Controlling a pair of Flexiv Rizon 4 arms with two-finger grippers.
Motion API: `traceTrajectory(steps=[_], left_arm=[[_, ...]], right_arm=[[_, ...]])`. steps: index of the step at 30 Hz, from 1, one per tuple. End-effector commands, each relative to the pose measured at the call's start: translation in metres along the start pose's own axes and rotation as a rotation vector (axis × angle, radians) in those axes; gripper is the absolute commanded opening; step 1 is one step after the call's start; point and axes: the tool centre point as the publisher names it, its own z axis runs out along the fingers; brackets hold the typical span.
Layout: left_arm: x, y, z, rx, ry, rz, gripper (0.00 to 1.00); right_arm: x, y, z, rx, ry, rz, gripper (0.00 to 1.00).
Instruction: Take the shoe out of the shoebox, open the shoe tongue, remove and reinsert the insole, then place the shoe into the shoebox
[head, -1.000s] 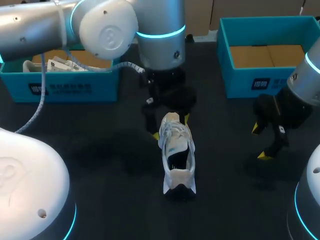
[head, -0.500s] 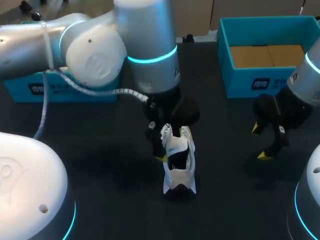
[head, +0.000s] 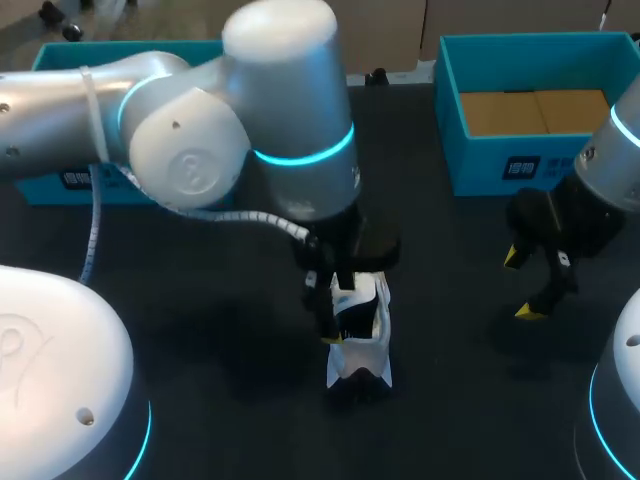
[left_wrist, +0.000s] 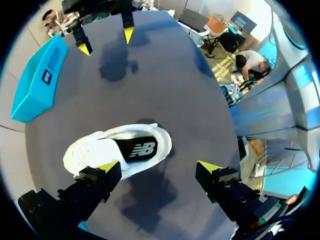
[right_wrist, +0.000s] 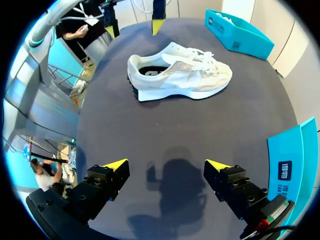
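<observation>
Print shows in three places, only the first clear enough to read out: a white "NB" logo (left_wrist: 142, 149) on the black insole (left_wrist: 117, 146), a white label (head: 522, 168) on the front wall of the right shoebox (head: 480, 172), and a similar one on the front wall of the left shoebox (head: 35, 185). Both boxes are teal and stand along the far side of the dark table (head: 200, 320). The white shoe (left_wrist: 87, 150) is outside them, upright on its sole near the middle of the table. Its long axis runs from the robot's side toward the far edge, heel nearest the robot, toe pointing away. The insole lies inside it, seen through the mouth. The left gripper (left_wrist: 159, 166) hangs over the shoe with its fingers spread wide, one tip above the laced forepart, the other above bare table; it grips nothing. The right gripper (right_wrist: 167, 164) hovers over bare table near the right shoebox, well apart from the shoe, fingers also spread and empty.
</observation>
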Motion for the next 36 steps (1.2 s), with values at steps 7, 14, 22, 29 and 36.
traceTrajectory(steps=[7,14,22,29,36], left_arm=[[0.023,-0.023,0.041,-0.036,-0.107,-0.045,1.00],[0.024,-0.017,0.052,-0.026,-0.136,-0.126,1.00],[0.020,-0.014,0.073,-0.030,-0.135,-0.175,1.00],[0.018,-0.016,0.093,-0.020,-0.131,-0.179,1.00],[0.016,-0.021,0.105,-0.044,-0.147,-0.206,1.00]], right_arm=[[0.001,0.000,0.001,0.001,-0.002,0.000,1.00],[0.001,0.000,0.001,0.001,-0.002,0.000,1.00],[0.001,0.000,0.001,0.001,-0.002,0.000,1.00],[0.001,0.000,0.001,0.001,-0.002,0.000,1.00],[0.001,0.000,0.001,0.001,-0.002,0.000,1.00]])
